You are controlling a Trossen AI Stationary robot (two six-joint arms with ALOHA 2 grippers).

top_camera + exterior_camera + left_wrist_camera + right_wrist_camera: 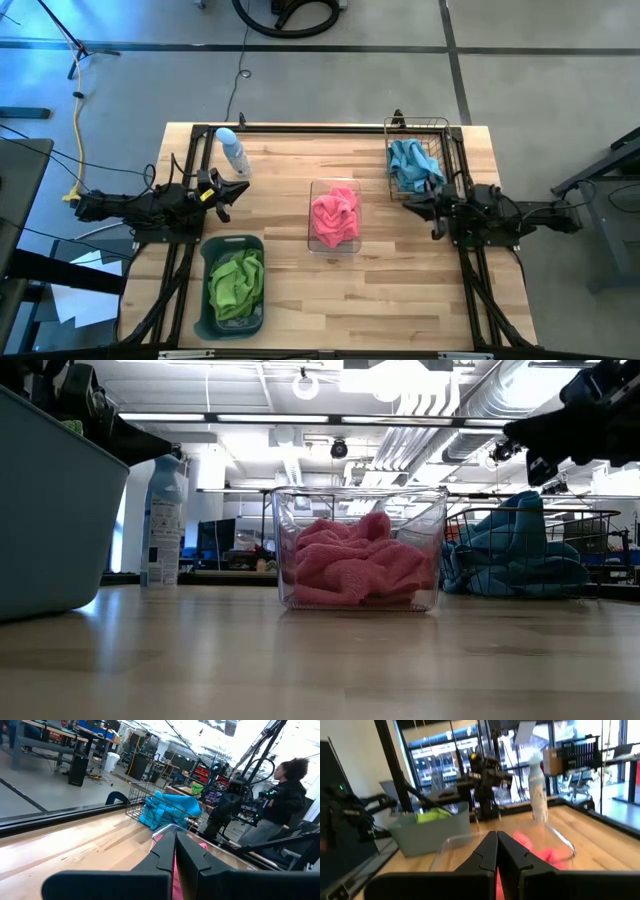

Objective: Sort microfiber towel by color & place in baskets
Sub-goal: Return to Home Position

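Since every cloth in view already lies in a container, the sorting itself looks finished, and the step in hand is, by my judgement, parking the arms. The lime green fuzzy microfiber towels fill the dark grey oblong plastic tub on the left side of the pale wooden table. The hot pink towels sit bunched in the clear rectangular plastic bin at the middle. The light blue towels are heaped in the wire-mesh metal basket at a right-hand corner.

The left gripper hangs above the wood between the tub and a pale blue plastic spray bottle. Its own wrist view shows the two dark fingers pressed together with nothing between them. The right gripper hovers just beside the basket, at its near edge. Its fingers likewise meet at the tips and carry nothing.

What comes next probably asks only that each arm fold back over its own base, drawing outward rather than swinging in. For the left arm, the bottle and the tub's rim are the nearest things to brush. For the right arm, it is the basket's wire wall, with blue cloth bulging above it. Bare wood lies open between the tub and the bin and across the right half of the table, so there is ample room. The black frame rails along the table's edges bound the outer sides.
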